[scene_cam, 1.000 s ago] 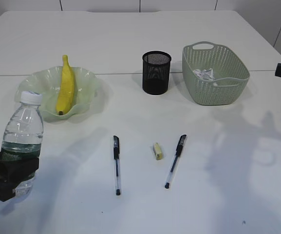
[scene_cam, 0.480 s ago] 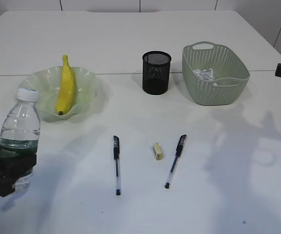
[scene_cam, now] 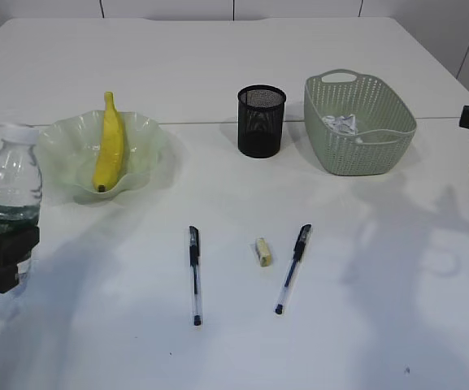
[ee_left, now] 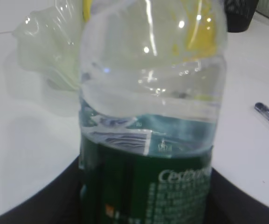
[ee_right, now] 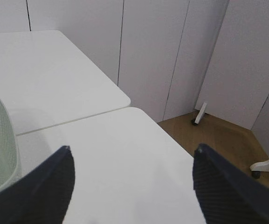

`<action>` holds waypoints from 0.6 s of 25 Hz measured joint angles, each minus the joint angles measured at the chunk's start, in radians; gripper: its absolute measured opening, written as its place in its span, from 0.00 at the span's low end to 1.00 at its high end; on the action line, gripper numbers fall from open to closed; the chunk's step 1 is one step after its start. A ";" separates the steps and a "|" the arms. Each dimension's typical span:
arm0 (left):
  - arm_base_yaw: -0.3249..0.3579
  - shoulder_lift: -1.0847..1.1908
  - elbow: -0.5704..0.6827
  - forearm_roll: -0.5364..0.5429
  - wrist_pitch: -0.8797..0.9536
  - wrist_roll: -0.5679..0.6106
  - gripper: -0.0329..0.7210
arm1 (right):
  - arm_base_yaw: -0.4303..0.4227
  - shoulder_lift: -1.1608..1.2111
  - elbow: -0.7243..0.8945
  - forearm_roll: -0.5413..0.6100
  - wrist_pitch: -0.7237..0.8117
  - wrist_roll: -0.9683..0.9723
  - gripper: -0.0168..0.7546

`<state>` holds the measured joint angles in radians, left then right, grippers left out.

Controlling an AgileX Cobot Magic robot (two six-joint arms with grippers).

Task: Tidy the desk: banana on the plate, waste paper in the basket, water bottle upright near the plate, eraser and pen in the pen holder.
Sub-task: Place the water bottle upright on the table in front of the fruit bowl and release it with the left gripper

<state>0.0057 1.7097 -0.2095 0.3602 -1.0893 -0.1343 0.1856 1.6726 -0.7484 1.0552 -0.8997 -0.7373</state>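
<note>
bottle (scene_cam: 6, 191): upright, clamped at its label by left gripper (scene_cam: 2, 258)
plate (scene_cam: 149, 154): ahead-right of it
right gripper (ee_right: 132, 179): wide, empty

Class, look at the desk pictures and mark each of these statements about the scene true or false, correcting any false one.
1. The banana lies on the plate. True.
2. The waste paper is on the desk beside the basket. False: it lies inside the basket.
3. The left gripper holds the water bottle upright. True.
4. The eraser is in the pen holder. False: it lies on the desk between two pens.
5. The right gripper holds a pen. False: its jaws stand open and empty.
</note>
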 joint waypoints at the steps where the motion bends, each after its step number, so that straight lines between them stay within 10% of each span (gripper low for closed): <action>1: 0.000 0.002 -0.012 0.000 0.000 0.002 0.54 | 0.000 0.000 0.000 0.000 0.000 0.000 0.79; 15: 0.018 0.004 -0.177 -0.161 0.000 0.046 0.54 | 0.000 0.000 0.000 0.000 -0.002 0.000 0.79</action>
<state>0.0241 1.7133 -0.3864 0.1989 -1.0893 -0.0882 0.1856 1.6726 -0.7484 1.0552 -0.9017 -0.7373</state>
